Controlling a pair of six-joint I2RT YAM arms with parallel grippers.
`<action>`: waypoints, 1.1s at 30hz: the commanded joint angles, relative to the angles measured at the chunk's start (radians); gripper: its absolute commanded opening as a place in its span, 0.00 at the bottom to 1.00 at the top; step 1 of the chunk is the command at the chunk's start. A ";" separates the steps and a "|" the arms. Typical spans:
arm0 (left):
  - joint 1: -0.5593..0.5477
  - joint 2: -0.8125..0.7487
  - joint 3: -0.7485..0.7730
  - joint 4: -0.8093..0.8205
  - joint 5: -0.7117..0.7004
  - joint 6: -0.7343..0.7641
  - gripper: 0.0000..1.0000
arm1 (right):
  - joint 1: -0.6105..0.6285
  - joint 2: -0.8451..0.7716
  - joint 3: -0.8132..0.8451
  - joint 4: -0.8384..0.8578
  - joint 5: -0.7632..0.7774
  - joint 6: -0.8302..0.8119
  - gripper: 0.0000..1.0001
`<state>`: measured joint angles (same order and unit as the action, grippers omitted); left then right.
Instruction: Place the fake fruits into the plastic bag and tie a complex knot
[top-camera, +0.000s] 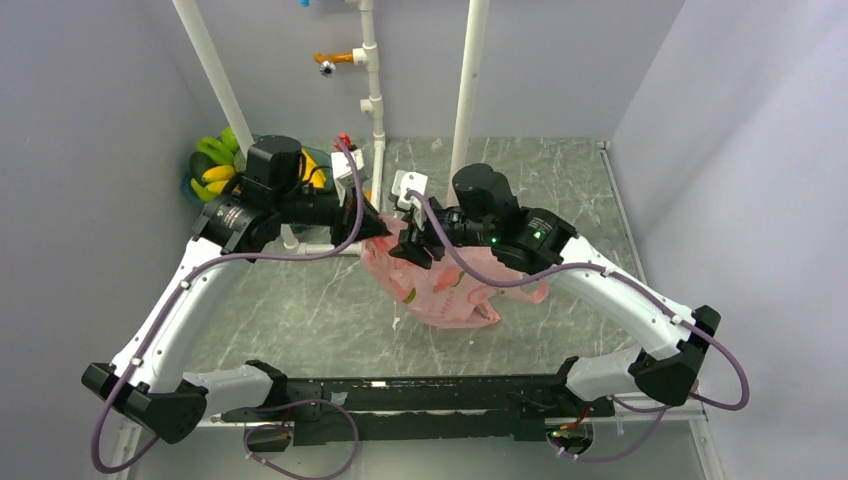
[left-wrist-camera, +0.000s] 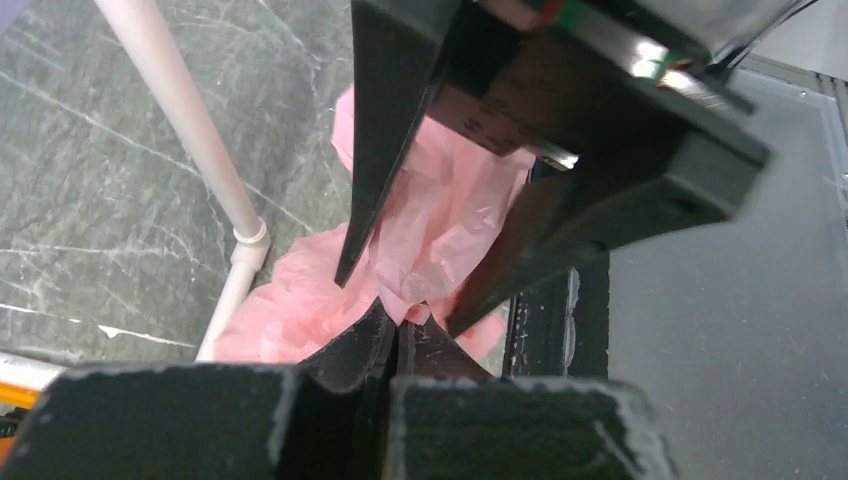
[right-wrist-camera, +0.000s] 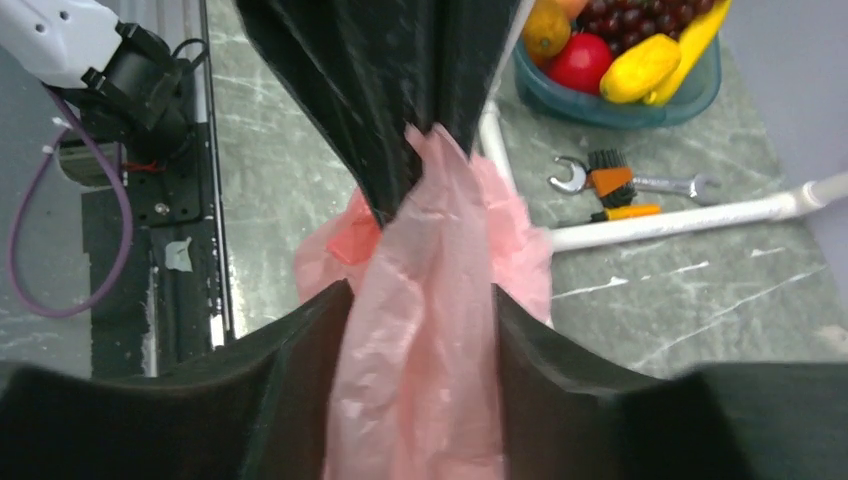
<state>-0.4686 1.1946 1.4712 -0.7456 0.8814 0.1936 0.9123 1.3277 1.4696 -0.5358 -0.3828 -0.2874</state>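
The pink plastic bag (top-camera: 445, 288) lies bulging at the table's middle, and its contents are hidden. Its upper film is drawn up between both grippers. My left gripper (left-wrist-camera: 405, 325) is shut on a bunch of that film; it also shows in the top view (top-camera: 378, 228) and in the right wrist view (right-wrist-camera: 400, 200). My right gripper (right-wrist-camera: 420, 300) is open, its jaws standing apart on either side of a band of film. It meets the left one in the top view (top-camera: 405, 245). Fake fruits (right-wrist-camera: 610, 50) lie in a teal basin. No knot shows.
The teal basin (top-camera: 200, 188) stands at the far left with bananas (top-camera: 218, 165) in it. A metal wrench (right-wrist-camera: 665, 183) and an orange tool (right-wrist-camera: 625, 212) lie beside a white pipe frame (right-wrist-camera: 680, 220). White uprights (top-camera: 468, 90) stand behind the bag.
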 joint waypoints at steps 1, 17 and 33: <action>-0.002 -0.041 0.038 -0.004 0.119 0.038 0.09 | -0.001 -0.031 -0.028 0.046 0.052 -0.061 0.37; 0.540 0.007 0.008 -0.813 0.372 1.364 0.99 | -0.036 -0.329 -0.290 0.188 -0.218 -0.308 0.00; 0.088 -0.069 -0.257 0.022 0.137 0.615 0.67 | -0.036 -0.329 -0.269 0.160 -0.231 -0.338 0.00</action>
<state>-0.3748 1.0935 1.2221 -0.8577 1.0821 0.9237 0.8764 1.0264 1.1656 -0.3882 -0.5934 -0.5961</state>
